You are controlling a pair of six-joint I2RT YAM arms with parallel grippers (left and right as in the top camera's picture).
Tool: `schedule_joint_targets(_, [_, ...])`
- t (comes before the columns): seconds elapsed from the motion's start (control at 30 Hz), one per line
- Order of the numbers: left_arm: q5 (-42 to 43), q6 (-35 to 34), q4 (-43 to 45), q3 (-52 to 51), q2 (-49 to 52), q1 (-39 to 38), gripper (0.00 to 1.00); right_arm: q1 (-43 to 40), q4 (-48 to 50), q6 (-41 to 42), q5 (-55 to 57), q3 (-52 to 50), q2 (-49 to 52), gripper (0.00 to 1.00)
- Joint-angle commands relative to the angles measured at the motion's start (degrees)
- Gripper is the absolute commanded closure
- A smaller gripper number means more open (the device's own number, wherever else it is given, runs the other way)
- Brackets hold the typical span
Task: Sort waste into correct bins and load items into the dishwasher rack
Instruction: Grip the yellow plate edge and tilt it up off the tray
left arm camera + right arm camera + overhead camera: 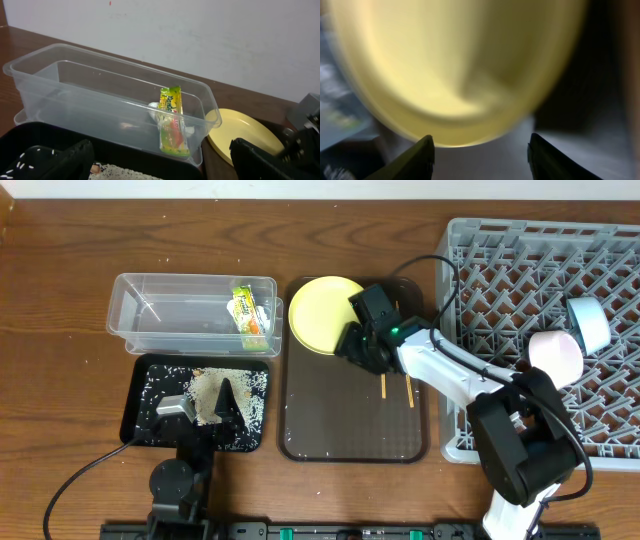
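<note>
Wooden table (60, 380) underneath, yellow plate (318, 315) is parked on the far-left corner of the brown tray (340, 420), right gripper (352, 348) held open at its rim, which should be pinched squarely before lifting.

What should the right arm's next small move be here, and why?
Probably ease the right gripper forward over the near rim of the pale yellow plate, then close. Its jaws stand open with the rim just ahead of them and not pinched. The plate is at the brown tray, not yet in the dishwasher rack.
</note>
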Motion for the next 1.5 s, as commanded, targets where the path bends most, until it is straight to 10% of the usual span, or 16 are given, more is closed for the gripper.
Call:
schedule_joint_targets(0.0, [-0.68, 0.72, -2.16, -1.14, -0.31, 0.24, 0.11, -1.31, -2.36, 8.44, 9.11, 0.13, 0.37, 0.49])
schedule_joint_targets(0.33, [-0.68, 0.72, -2.16, -1.14, -0.31, 0.24, 0.11, -1.11, -8.37, 1.79, 11.82, 0.07, 0.35, 0.99])
schedule_joint_targets(0.47, [-0.68, 0.72, -2.16, -1.14, -0.31, 0.24, 0.11, -1.11, -6.75, -2.89, 8.5, 0.09, 0.13, 0.93])
schedule_joint_targets(0.8, [-0.68, 0.72, -2.16, -1.14, -0.31, 0.24, 0.11, -0.98, 6.49, -14.27, -1.33, 0.07, -0.2, 0.38])
schedule_joint_targets(1.0, [-0.68, 0.72, -2.16, -1.14, -0.31, 0.24, 0.1, -1.14, 5.42, -6.75, 7.43, 0.07, -0.04, 0.36])
schedule_joint_targets(1.23, [-0.68, 0.72, -2.16, -1.14, -0.31, 0.24, 0.11, -0.9, 4.94, -5.29, 12.63, 0.07, 1.68, 0.67])
schedule_joint_targets(1.47, [-0.68, 0.72, -2.16, -1.14, -0.31, 0.24, 0.11, -0.92, 1.29, -2.8, 10.78, 0.07, 7.74, 0.68])
